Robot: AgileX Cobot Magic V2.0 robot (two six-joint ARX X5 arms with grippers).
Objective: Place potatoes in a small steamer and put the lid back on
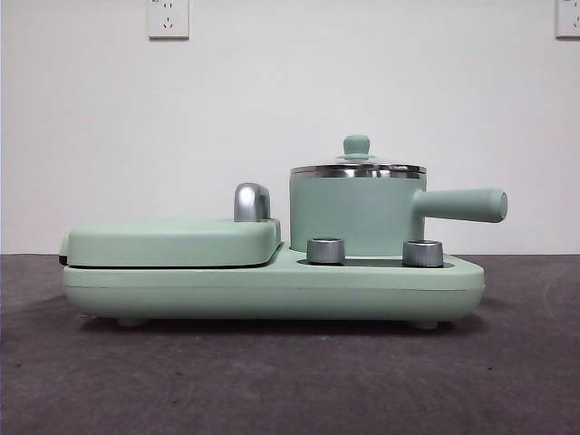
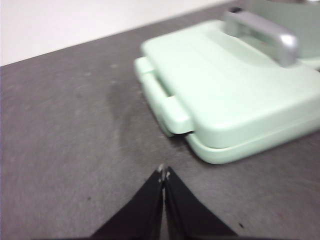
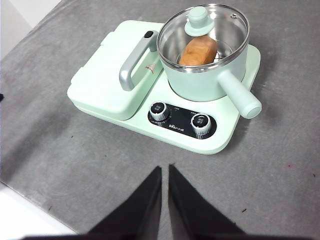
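Presently on the grey tabletop [image 3: 75, 160]: one mint-green cooking base [image 3: 227, 137] carrying all other items.

Small steamer [image 1: 358, 213]: stands upright on the base's far right corner, stubby side handle [image 1: 462, 205] pointing past the right edge.

Lid [image 3: 222, 22]: seated on the steamer's steel rim, green knob [image 3: 199, 19] uppermost.

Potatoes [image 3: 198, 51]: one orange-brown lump, lying inside the steamer, seen through the glass.

Grill plate [image 1: 172, 241]: closed, on the base's left half, chrome handle [image 3: 134, 61] just beside the steamer.

Two control dials [image 3: 159, 111]: along the base's front edge, below the steamer.

Left gripper [image 2: 163, 172]: jaws pressed together, empty, above bare tabletop near the grill plate's corner.

Right gripper [image 3: 165, 171]: jaws nearly closed, a thin gap between them, empty, raised well apart from the base's front edge.
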